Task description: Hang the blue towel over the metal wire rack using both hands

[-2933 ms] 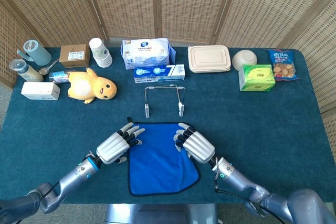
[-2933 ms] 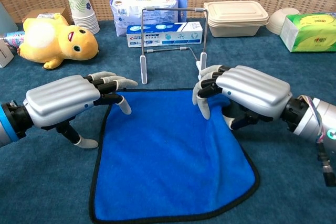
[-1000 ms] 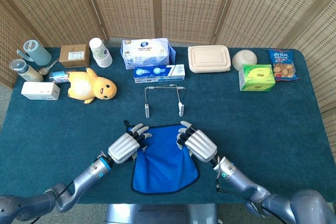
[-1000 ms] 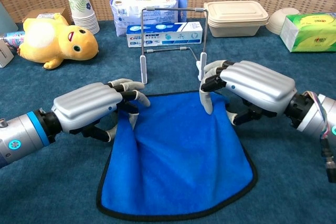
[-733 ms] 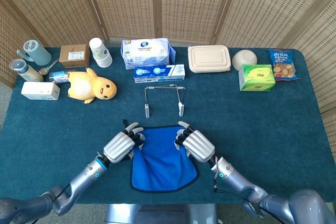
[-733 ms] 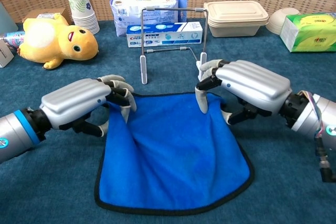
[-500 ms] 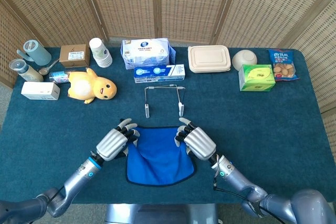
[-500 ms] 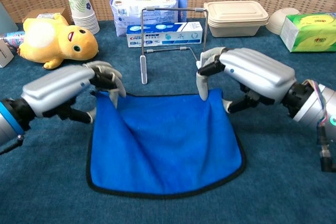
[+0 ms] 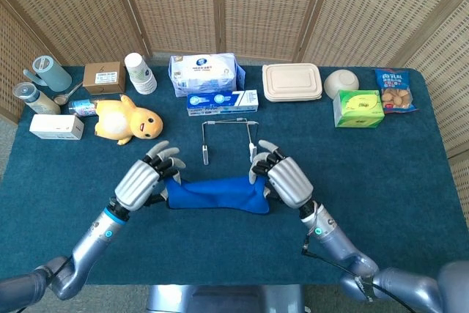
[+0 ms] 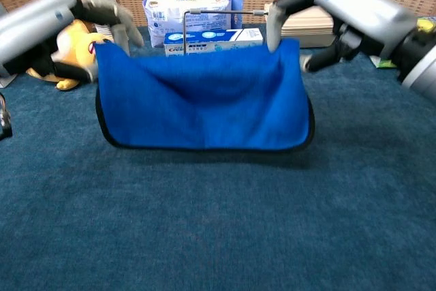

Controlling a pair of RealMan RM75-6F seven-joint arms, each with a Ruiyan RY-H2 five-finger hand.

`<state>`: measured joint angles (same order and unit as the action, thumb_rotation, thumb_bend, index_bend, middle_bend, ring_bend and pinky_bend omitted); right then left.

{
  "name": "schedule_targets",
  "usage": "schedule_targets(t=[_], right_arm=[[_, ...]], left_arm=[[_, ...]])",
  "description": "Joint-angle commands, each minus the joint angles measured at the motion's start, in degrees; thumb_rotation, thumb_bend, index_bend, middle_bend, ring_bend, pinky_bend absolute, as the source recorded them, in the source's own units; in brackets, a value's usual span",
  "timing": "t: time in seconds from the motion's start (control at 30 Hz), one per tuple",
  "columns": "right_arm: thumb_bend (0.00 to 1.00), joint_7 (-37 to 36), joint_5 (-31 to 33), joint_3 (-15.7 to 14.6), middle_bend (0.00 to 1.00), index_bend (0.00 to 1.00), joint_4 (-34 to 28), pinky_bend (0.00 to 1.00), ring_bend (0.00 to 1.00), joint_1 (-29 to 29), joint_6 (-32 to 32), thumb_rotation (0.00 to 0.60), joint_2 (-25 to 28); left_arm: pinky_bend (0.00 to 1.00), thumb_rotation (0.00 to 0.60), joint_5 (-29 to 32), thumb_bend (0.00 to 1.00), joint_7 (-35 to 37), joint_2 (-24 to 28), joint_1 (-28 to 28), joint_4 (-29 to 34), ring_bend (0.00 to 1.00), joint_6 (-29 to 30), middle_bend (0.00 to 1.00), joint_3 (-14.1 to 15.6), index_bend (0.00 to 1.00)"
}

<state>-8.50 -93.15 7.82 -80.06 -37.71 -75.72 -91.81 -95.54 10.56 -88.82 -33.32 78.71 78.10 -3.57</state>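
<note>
I've lifted the blue towel (image 10: pixel 204 100) clear of the table; half a second ago it still trailed there. My left hand (image 9: pixel 141 181) and right hand (image 9: pixel 286 178) each pinch a top corner, so carrying it onto the wire rack (image 9: pixel 229 137) comes next.

Left hand (image 9: pixel 141 182) and right hand (image 9: pixel 287 180): ribbed silver back plates, pale grey fingertips, black finger links. Silver-grey forearms with a blue-lit wrist ring. Thin black cable runs along right forearm.
</note>
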Motion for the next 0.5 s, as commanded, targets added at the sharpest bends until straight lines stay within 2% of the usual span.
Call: schedule_targets(t=[0.03, 0.23, 0.5], right_arm=[[0.47, 1.16, 2.89, 3.28, 0.56, 0.99, -4.44, 0.17, 0.35, -0.71, 1.38, 0.6, 3.48], [0.47, 2.28, 6.5, 7.87, 0.56, 0.99, -8.53, 0.17, 0.35, -2.23, 3.37, 0.6, 7.37], [0.47, 2.23, 12.9, 13.59, 0.56, 0.99, -10.22, 0.17, 0.35, -4.63, 6.77, 0.6, 10.06]], left_arm=[[0.09, 0.6, 2.36, 0.67, 0.83, 2.92, -0.83, 3.59, 0.2, 0.11, 0.39, -3.22, 0.79], [0.09, 0.6, 6.56, 0.66, 2.4, 5.23, -2.58, 6.46, 0.2, -1.65, 0.39, -8.02, 0.79], [0.09, 0.6, 11.56, 0.66, 4.05, 5.09, -5.05, 6.79, 0.2, -3.42, 0.39, -13.49, 0.79]])
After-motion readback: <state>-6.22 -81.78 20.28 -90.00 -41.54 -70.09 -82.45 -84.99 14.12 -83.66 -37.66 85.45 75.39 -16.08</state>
